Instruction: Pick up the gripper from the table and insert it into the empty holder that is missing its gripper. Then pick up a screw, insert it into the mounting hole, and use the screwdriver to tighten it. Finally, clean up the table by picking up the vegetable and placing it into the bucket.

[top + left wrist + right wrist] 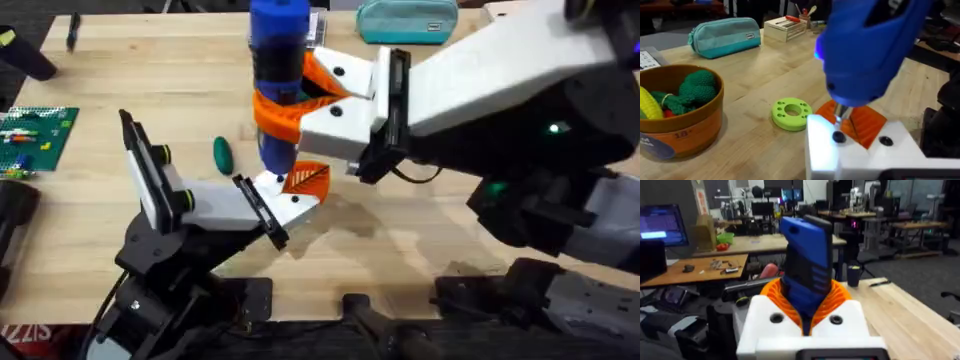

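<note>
My right gripper [280,108] is shut on the blue screwdriver [278,50], held upright between its orange claw fingers [840,297]. The screwdriver [865,45] points down, its metal tip just above a dark screw head [838,136] in the white holder [865,155]. The holder [268,197] sits at the end of my left arm. The small orange ribbed gripper [308,180] is seated in it, also seen behind the tip as the orange gripper [860,120]. The dark green vegetable [222,152] lies on the table left of the screwdriver.
An orange-brown bucket [715,100] holds knitted vegetables. A green ring disc [791,112] lies between bucket and holder. A teal pouch [405,20] lies at the far edge, and a green brick plate [35,135] at the left edge.
</note>
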